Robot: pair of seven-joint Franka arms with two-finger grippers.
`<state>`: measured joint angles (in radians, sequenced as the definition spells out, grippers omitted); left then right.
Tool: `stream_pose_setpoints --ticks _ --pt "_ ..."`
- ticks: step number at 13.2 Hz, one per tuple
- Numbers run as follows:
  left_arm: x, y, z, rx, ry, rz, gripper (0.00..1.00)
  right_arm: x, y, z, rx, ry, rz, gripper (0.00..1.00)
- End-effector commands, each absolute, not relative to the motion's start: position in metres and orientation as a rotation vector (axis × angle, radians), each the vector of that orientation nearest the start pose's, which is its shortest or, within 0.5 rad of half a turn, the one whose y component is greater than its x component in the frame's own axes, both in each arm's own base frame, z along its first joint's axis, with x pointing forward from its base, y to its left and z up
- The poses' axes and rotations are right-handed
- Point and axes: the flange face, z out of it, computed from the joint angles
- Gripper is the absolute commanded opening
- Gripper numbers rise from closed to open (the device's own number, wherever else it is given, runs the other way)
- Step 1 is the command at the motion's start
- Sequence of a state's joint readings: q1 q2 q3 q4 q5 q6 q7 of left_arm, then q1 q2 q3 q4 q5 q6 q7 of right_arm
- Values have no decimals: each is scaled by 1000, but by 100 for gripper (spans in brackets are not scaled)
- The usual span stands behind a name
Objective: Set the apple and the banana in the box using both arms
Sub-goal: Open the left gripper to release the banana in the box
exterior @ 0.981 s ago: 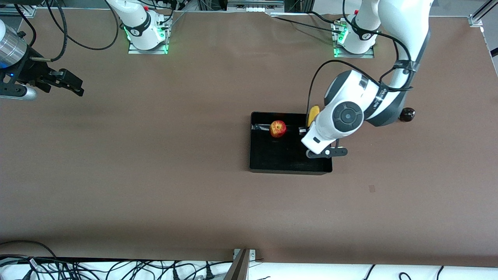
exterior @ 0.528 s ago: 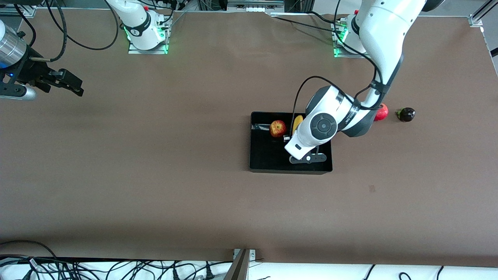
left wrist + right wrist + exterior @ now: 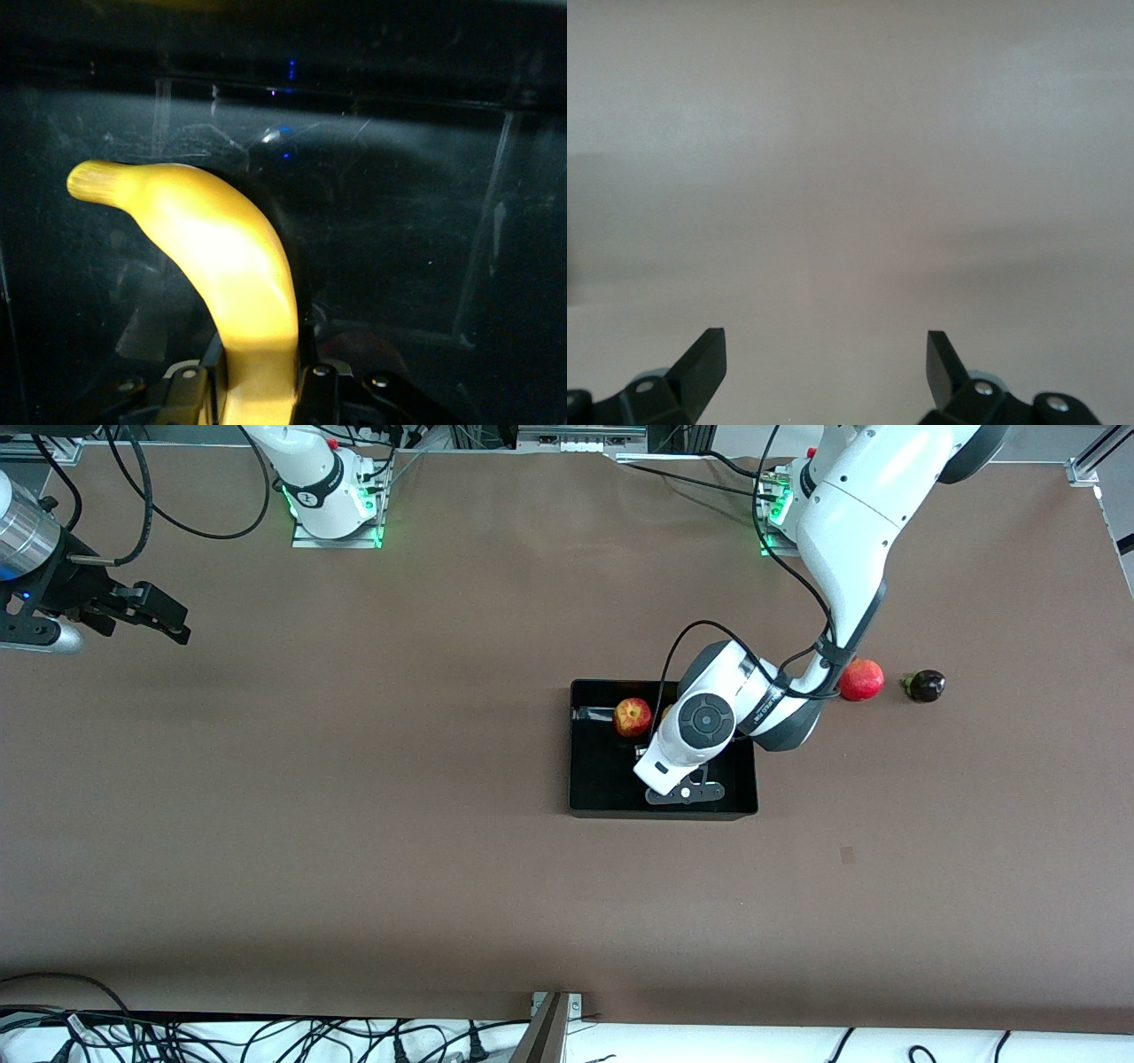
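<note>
Between the fingers (image 3: 306,390) of the left gripper (image 3: 257,394) you have the banana (image 3: 221,266), clamped near one end, so most of its curved length sticks out free, with the stem end far from the grip. From the left wrist view the fruit hangs inside the box (image 3: 585,797), close over its glossy black floor, though I cannot tell if it already touches it. From the front view the left arm (image 3: 850,531) covers the banana almost fully, and its wrist stands over the middle of the box.

You should treat the banana as light but soft: it bruises under a hard squeeze, and its smooth skin can slide in the pads. Gripping near one end lets the long free part swing, so I judge a low, slow release is safer than a drop.

The apple (image 3: 633,717) lies already in the box, in the part farther from the front camera, just beside the arm's wrist. It is round and firm and may roll if the banana pushes it.

On the surface outside, toward the left arm's end, you see a red pomegranate (image 3: 861,680) and a dark small fruit (image 3: 926,685) beside it.

The right gripper (image 3: 168,622) waits with fingers wide apart and empty, over bare surface at the right arm's end.
</note>
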<state>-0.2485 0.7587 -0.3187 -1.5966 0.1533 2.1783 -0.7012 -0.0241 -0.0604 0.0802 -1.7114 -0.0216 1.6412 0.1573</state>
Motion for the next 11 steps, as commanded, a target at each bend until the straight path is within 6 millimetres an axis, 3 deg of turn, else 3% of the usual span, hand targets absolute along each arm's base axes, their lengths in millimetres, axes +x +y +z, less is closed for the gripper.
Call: stream_pose_setpoints --ticks 1,2,4,8,11 --pt "591 -341 189 -3129 -175 242 100 541 29 602 -3159 147 9 100" --pt "591 -341 196 -3125 -201 242 100 541 29 602 -3159 147 9 100" --pt "588 -340 236 -3067 -269 291 100 541 29 602 -3159 147 9 100" --pt "598 -281 383 -3054 -429 298 100 541 29 602 -3160 149 6 100" --pt "589 -223 481 -3064 -496 233 100 541 30 602 -3160 146 6 100"
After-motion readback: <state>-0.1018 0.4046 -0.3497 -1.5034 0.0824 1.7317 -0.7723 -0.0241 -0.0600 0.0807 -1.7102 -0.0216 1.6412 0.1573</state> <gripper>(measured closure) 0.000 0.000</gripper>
